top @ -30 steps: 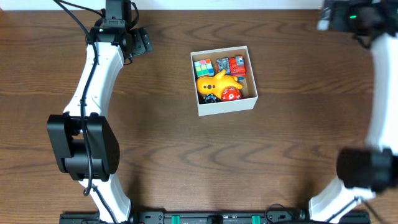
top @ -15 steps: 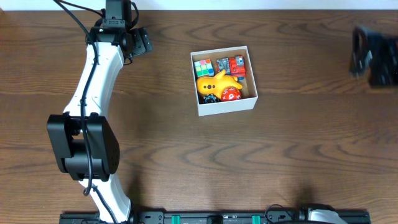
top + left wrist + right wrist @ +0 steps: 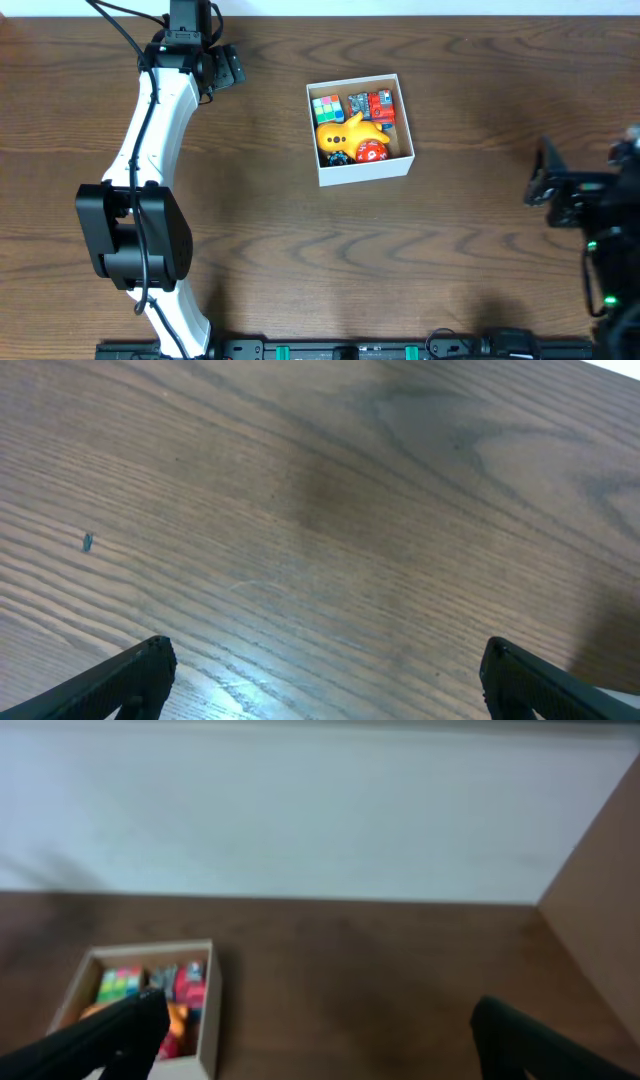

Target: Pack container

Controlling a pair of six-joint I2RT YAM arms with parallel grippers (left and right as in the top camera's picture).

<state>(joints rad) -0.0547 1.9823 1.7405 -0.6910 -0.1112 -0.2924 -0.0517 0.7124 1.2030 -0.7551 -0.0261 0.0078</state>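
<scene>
The container [image 3: 360, 172], white outside, sits open-topped on the table, holding small toys.

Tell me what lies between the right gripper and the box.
Only bare table lies between the right gripper and the box; the overhead view shows it best.

This looks like a robotics lab bench rather than a home or shop. A white left arm [image 3: 160, 110] and a white right arm [image 3: 605, 240] stand by a black mounting rail [image 3: 350, 350] along the near edge of a dark wood-grain table [image 3: 300, 260], with black cables [image 3: 112, 20] running to the left one. Beyond the far edge is a plain white wall [image 3: 300, 810], and the container [image 3: 365, 170] of bright small toys [image 3: 345, 132] sits on the table.
</scene>
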